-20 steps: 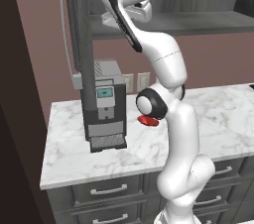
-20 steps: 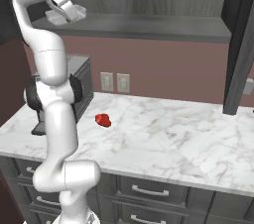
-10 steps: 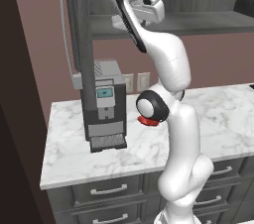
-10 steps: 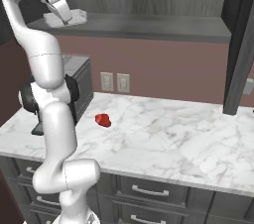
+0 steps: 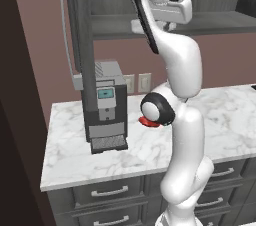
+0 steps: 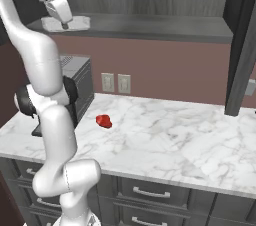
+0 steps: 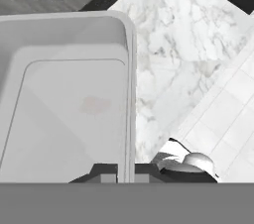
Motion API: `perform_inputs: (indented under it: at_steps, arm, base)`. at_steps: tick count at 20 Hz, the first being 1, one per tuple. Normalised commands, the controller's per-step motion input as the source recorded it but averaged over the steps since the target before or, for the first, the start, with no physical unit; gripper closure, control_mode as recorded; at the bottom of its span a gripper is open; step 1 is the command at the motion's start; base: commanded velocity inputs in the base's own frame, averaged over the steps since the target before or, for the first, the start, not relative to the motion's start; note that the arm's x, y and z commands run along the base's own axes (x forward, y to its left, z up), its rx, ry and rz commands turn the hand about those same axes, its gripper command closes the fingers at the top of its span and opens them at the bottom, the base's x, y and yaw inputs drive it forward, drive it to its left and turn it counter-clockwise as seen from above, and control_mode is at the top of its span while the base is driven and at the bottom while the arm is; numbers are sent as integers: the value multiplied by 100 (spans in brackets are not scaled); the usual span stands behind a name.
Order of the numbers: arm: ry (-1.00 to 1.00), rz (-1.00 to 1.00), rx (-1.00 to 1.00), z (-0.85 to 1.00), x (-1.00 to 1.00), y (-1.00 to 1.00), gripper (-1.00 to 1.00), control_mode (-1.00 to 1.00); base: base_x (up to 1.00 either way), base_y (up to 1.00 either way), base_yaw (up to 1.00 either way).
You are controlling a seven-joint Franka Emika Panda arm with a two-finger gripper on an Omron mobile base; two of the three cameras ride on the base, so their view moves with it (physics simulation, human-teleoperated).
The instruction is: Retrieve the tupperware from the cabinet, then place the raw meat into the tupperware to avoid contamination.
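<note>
**Obs. 1:** Translucent plastic, whitish: the tupperware (image 6: 66,22) is hanging in the air, clear of the cabinet (image 6: 150,25) shelf. The gripper (image 6: 65,24) is clenched on its near rim; in the hand view the tupperware's wall (image 7: 130,94) is running straight down between the two fingertips (image 7: 106,174).

**Obs. 2:** Agreed, pinched on the rim alone, nothing supporting it underneath. Where is the raw meat?

**Obs. 1:** The raw meat (image 6: 104,121) is lying on the marble counter (image 6: 175,135), just beside the coffee machine (image 5: 104,105) and well below the shelf. In the left base view the arm's elbow is hiding part of the red lump (image 5: 148,122).

**Obs. 2:** Risks I am noting. One: a grip on a thin wall at one edge. My judgement is that the container could pivot and tilt now that it is off the shelf, or slip out of the fingers altogether.

**Obs. 1:** Two: the open cabinet door (image 5: 80,45) is hanging just left of the arm's path, directly above the coffee machine. A wide swing downward could be clipping either.

**Obs. 2:** Three: landing spot. If the container is coming down on the meat, or too close to the machine, the later pick gets cramped. Open counter to the right of the meat looks safer.

**Obs. 1:** Noted. Cannot tell from these views how deep the fingers are reaching over the wall.
</note>
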Motion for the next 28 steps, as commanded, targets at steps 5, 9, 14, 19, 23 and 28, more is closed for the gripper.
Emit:
perform_inputs:
  at_steps: [5, 9, 14, 19, 23, 28]
  arm:
    - [8, 0, 0, 1, -100, -28, 100, -100]
    - [12, 0, 0, 3, -100, -30, 100, -100]
    - [28, 6, -20, 0, -63, -29, 100, -100]
    - [26, 5, -30, -3, -55, -34, 100, -100]
    - [10, 3, -23, -12, -76, -57, 100, -100]
    - [6, 0, -18, -4, -94, -54, 100, -100]
  base:
    - [0, 0, 0]
    - [0, 0, 0]
    - [0, 0, 0]
    - [0, 0, 0]
    - [0, 0, 0]
    - [0, 0, 0]
